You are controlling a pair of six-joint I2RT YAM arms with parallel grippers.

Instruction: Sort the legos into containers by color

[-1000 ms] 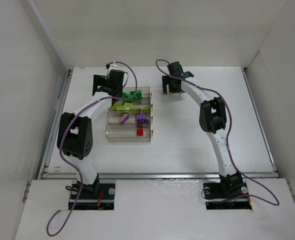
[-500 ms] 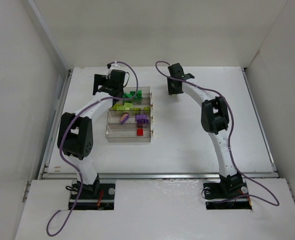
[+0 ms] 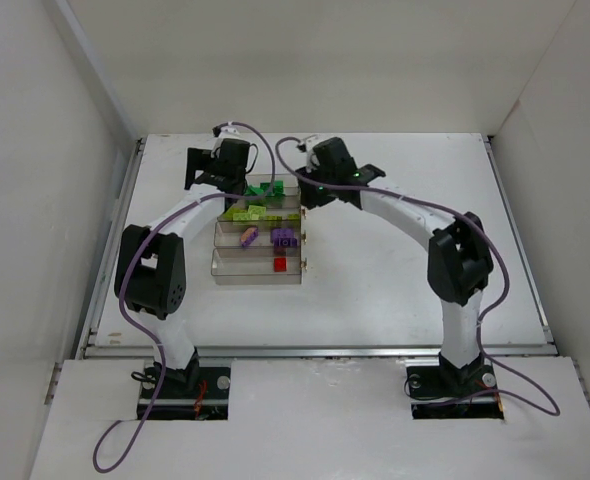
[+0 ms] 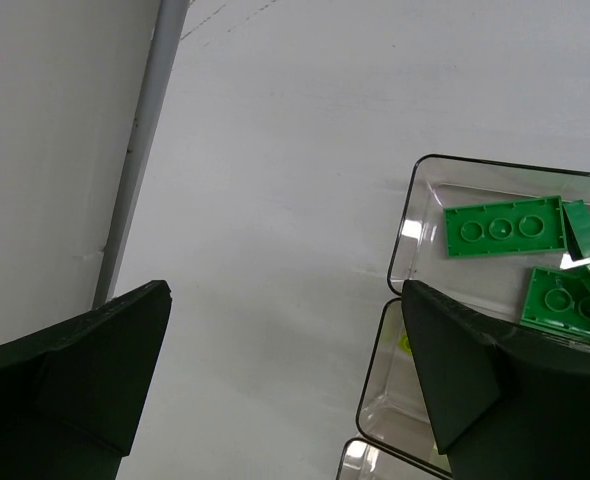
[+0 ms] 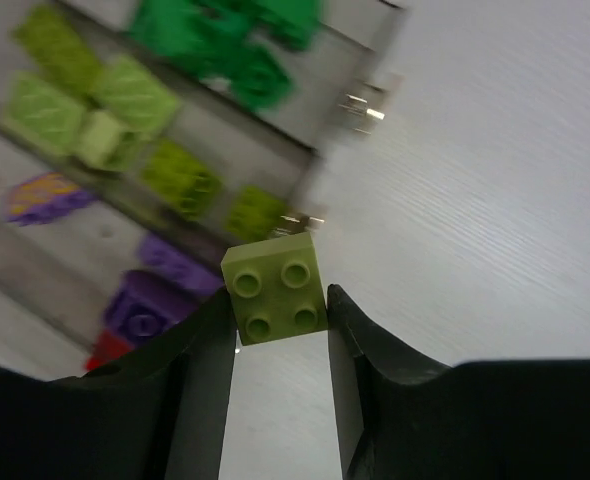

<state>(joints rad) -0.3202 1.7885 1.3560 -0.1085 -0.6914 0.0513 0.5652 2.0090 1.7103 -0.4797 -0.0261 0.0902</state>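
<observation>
Right gripper (image 5: 280, 300) was clenched on a yellow-green brick (image 5: 273, 288), pinched by its sides between both fingers, studs toward the wrist camera. From the top view that arm reached across to the far right corner of the tray (image 3: 225, 272), by the right ends of the two far bins. Could not tell whether the held brick hung over a bin or just off the tray's edge; the background in the wrist view was blurred.

Left gripper (image 4: 285, 300) stood wide apart, nothing between its fingers. It hung over the table (image 3: 395, 260) at the tray's far left corner.

Tray contents, far to near:
- dark green legos (image 3: 265, 187) in the far bin, flat plates among them
- yellow-green legos (image 3: 247, 212) in the second bin
- purple legos (image 3: 283, 237) in the third bin
- red lego (image 3: 280, 264) alone in the nearest bin
</observation>
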